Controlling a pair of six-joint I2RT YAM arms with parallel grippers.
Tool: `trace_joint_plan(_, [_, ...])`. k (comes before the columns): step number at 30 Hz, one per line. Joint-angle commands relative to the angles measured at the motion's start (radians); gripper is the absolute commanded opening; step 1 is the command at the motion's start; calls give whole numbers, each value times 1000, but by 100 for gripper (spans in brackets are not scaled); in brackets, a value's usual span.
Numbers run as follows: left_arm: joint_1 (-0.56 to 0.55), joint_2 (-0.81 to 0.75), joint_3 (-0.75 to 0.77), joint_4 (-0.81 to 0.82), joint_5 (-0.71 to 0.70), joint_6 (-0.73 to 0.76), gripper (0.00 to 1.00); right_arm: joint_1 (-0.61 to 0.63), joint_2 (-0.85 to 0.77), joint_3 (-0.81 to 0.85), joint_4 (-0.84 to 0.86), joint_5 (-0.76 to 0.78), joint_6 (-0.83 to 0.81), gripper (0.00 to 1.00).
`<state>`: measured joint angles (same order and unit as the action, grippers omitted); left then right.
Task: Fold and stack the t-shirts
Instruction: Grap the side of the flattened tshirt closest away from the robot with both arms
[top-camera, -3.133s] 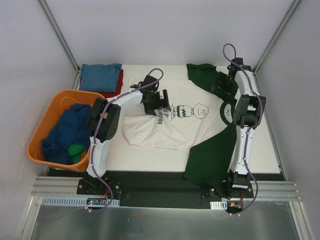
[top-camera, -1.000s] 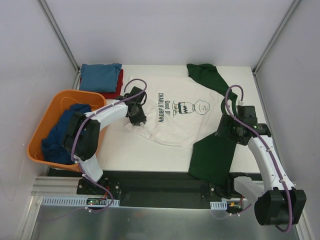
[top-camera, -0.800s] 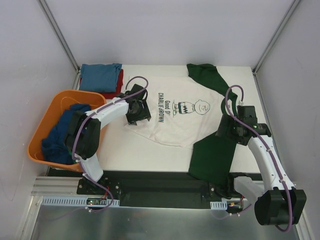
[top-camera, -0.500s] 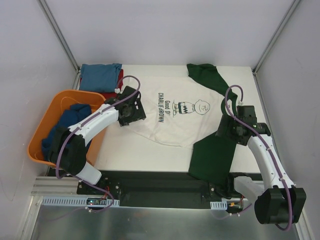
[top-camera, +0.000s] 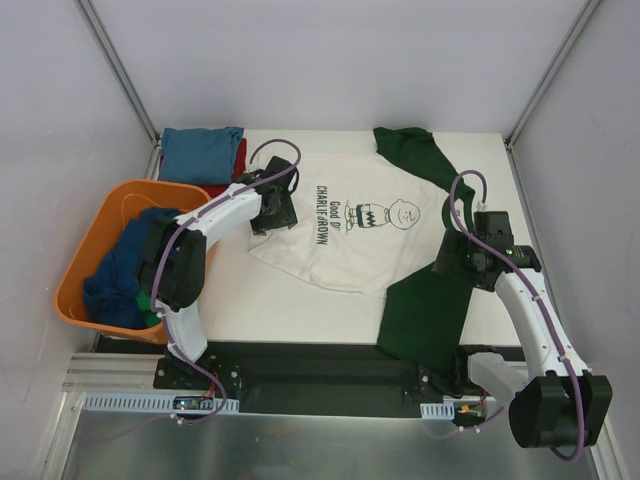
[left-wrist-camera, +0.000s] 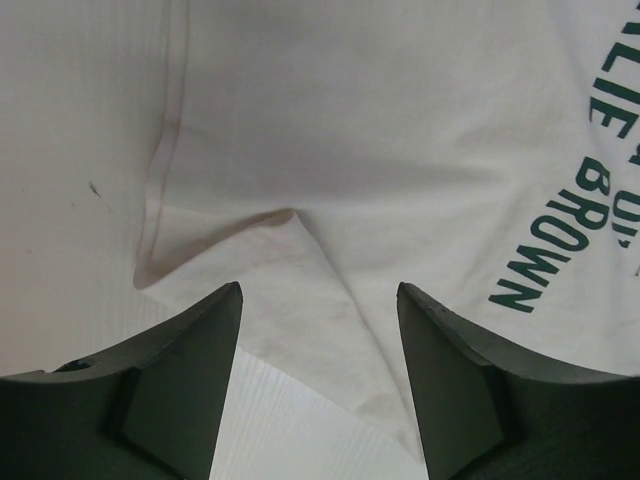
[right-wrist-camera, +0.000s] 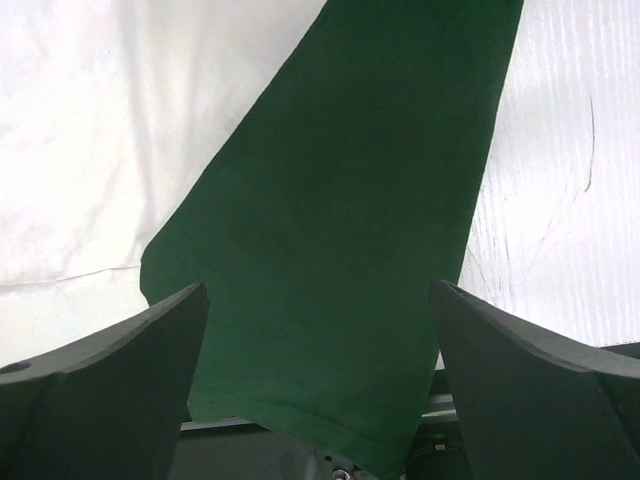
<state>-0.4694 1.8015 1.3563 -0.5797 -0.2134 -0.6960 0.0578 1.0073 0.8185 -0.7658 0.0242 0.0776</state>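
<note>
While the left tool (left-wrist-camera: 318, 300) and right tool (right-wrist-camera: 318, 290) hover apart, empty, the cream cloth t-shirt with dark green sleeves (top-camera: 340, 255) lies across the white counter (top-camera: 260, 310); a shallow pinch at its doubled-over left hem risks bunching.

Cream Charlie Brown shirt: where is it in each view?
Top external: cream shirt lies spread across the middle of the picture.
Left wrist: cream shirt fills most of the frame, a folded corner between the left gripper fingers.
Right wrist: its green sleeve runs down the centre, cream body upper left.
Shared landmarks: "BROWN" lettering (top, left wrist); green sleeve (top, right wrist).
</note>
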Motion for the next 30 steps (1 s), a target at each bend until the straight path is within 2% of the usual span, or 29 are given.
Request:
trace_joint_plan(1, [12,84,105,-104,-90,64,63,4,-7,8,-16,34,5,96])
trace_joint_plan(8, [12,188,165,-140,-75,75,58,4,14,11,-16,42,5,97])
trace_joint_plan(12, [12,203,159,-144,-89,66,51,4,20,11,-15,40,5,97])
trace_joint_plan(16, [12,219,144,-152,-112,66,39,4,27,11,-13,43,5,96])
trace_joint_plan(17, [12,222,142,-152,-107,61,32,4,28,11,-13,45,5,96])
trace_joint_plan(23, [12,178,104,-155,-104,43,8,4,30,11,-13,45,5,96])
trace_joint_plan(24, [12,168,92,-157,-109,43,0,5,30,11,-13,45,4,96])
trace_joint_plan(30, [8,38,-2,-155,-129,32,0,4,37,10,-35,65,20,96])
